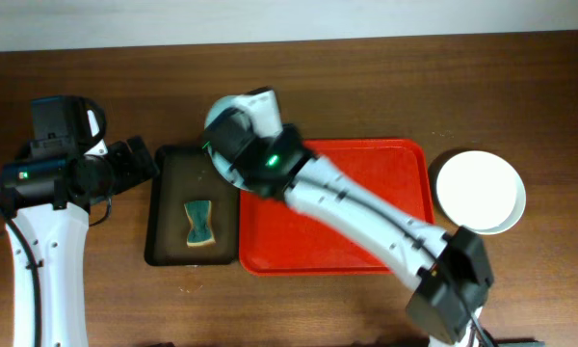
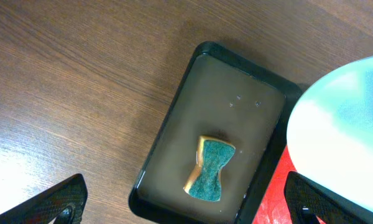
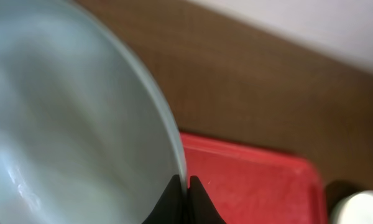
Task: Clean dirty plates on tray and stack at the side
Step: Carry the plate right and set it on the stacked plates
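My right gripper point(image 3: 185, 186) is shut on the rim of a pale plate point(image 3: 68, 124) and holds it up over the red tray's point(image 1: 385, 169) left end, by the dark tray. That plate shows in the overhead view point(image 1: 227, 108) and at the right of the left wrist view point(image 2: 348, 124). Another plate, or a stack of them, point(image 1: 480, 191) rests on the table right of the red tray. My left gripper point(image 2: 186, 205) is open and empty, above the table left of the dark tray.
A narrow dark tray point(image 1: 164, 207) lies left of the red tray with a green and yellow sponge point(image 1: 200, 224) in it; the sponge also shows in the left wrist view point(image 2: 210, 169). The wooden table point(image 1: 366, 77) runs behind.
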